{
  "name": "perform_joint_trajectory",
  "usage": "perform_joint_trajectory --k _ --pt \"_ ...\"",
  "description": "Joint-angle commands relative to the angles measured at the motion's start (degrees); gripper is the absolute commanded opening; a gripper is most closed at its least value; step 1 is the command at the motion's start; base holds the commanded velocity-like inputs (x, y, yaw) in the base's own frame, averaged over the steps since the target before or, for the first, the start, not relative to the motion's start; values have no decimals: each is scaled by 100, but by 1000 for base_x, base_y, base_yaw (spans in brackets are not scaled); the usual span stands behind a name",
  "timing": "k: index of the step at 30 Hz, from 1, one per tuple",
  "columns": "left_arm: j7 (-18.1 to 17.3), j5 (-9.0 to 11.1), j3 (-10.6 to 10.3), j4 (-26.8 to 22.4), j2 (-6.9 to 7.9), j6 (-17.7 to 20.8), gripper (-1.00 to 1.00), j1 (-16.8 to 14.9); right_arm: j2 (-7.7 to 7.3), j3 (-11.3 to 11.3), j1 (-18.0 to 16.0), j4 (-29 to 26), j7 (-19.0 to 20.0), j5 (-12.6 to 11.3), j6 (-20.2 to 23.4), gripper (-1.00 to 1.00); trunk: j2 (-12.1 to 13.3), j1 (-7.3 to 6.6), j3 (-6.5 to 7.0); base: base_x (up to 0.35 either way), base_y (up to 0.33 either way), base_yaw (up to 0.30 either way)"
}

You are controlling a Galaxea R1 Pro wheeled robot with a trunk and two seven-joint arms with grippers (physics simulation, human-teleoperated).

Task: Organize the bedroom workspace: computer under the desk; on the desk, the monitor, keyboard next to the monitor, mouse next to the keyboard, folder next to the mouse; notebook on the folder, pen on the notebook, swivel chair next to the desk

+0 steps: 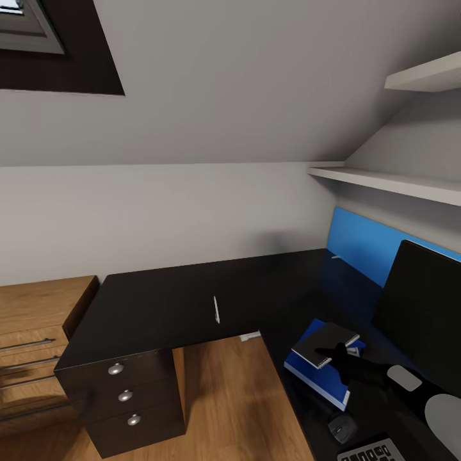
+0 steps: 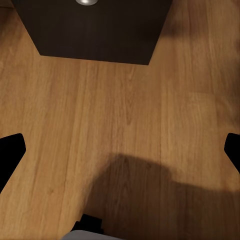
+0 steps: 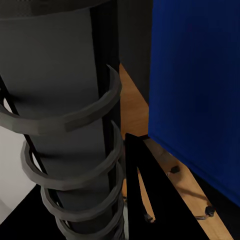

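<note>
The desk (image 1: pixel 173 301) top is black, smooth and a bit shiny. Its drawers are dark with round shiny metal knobs (image 1: pixel 116 369). The floor (image 1: pixel 218 397) is warm wood with fine lines in it. The cabinet (image 1: pixel 38 314) looks like wood too, with metal bar handles. The folder (image 1: pixel 314 374) is smooth bright blue. The notebook (image 1: pixel 323 342) has a matt grey cover and grey ring binding. The walls (image 1: pixel 160 218) are plain and matt.

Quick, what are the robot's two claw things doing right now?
Left end effector: open, empty.
Right end effector: at the notebook; grip cannot be told.
</note>
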Motion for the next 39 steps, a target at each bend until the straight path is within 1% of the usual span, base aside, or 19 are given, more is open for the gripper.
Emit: perform_joint_trajectory --k 1,13,23,38,39 --pt "47 20 -38 -10 4 -11 100 1 -2 36 -5 3 44 -25 15 -100 -4 1 -6 0 -3 0" --pt "47 20 -34 -9 4 -10 100 4 11 38 -5 12 37 -25 11 -100 -4 1 -6 0 0 0" --pt "47 20 -34 -10 4 -10 100 2 16 28 -5 258 5 -25 14 -100 -4 1 -6 0 0 0" --pt "47 19 -35 -10 4 -11 100 3 20 21 -5 308 -8 -25 14 -100 -4 1 -6 0 0 0" --pt "47 19 -34 -10 4 -10 100 3 20 21 -5 308 -8 -25 14 -100 36 -21 12 0 0 0"
